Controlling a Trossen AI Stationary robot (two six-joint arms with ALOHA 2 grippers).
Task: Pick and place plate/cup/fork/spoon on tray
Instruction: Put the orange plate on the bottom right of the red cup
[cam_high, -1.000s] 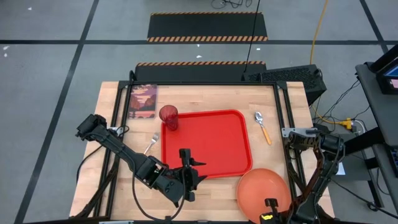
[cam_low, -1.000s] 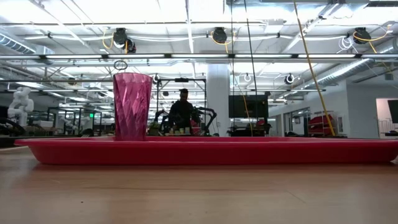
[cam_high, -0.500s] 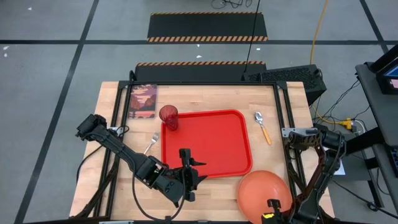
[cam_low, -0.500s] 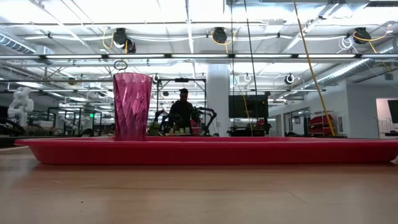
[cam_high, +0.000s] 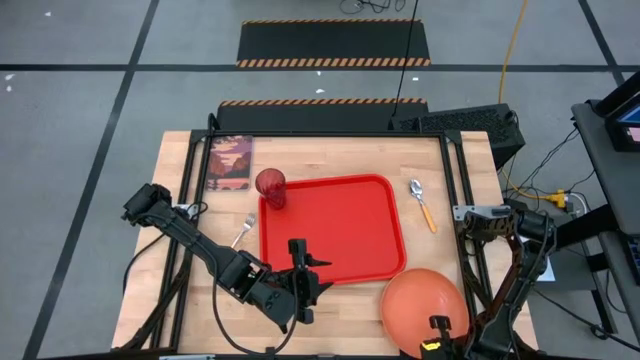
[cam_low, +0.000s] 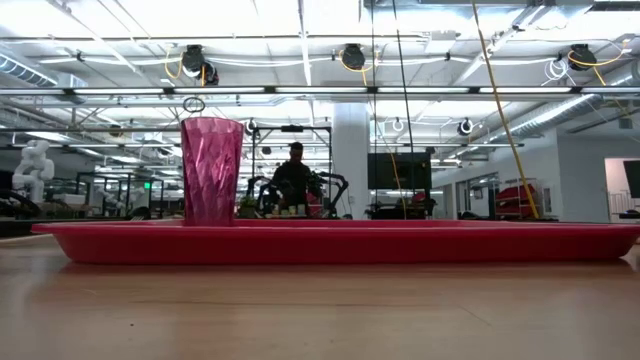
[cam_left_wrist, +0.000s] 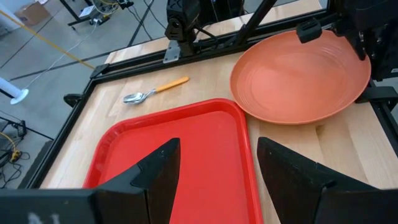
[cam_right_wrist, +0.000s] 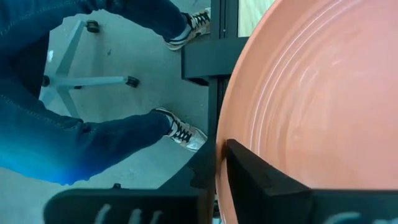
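Note:
The red tray (cam_high: 340, 235) lies mid-table. The dark red cup (cam_high: 271, 188) stands upright on the tray's far left corner and shows in the low view (cam_low: 212, 170). The fork (cam_high: 243, 230) lies on the table left of the tray, and the spoon (cam_high: 422, 203) lies to its right. The orange plate (cam_high: 420, 305) is at the near right, its far edge by the tray's near right corner. My right gripper (cam_high: 437, 330) is shut on the plate's near rim. My left gripper (cam_high: 300, 268) hovers open over the tray's near edge, holding nothing. My right gripper pinches the plate's near rim (cam_right_wrist: 219, 134) between its two fingers. One finger (cam_right_wrist: 261, 177) lies on the plate's upper face and the other is under the rim. The fingers come from the table's near side. I cannot tell whether the plate's far part rests on the table.
A picture card (cam_high: 230, 162) lies at the far left of the table. A black frame rail (cam_high: 455, 190) runs along the table's right side. A person's legs and a chair base (cam_right_wrist: 93, 81) show on the floor beyond the near edge. Bare wood lies in front of the tray.
My right gripper has moved the plate a little toward the tray's near right corner. My left gripper, the fork and spoon have kept their places, but the tray, with the cup on it, has shifted slightly away from the near side.

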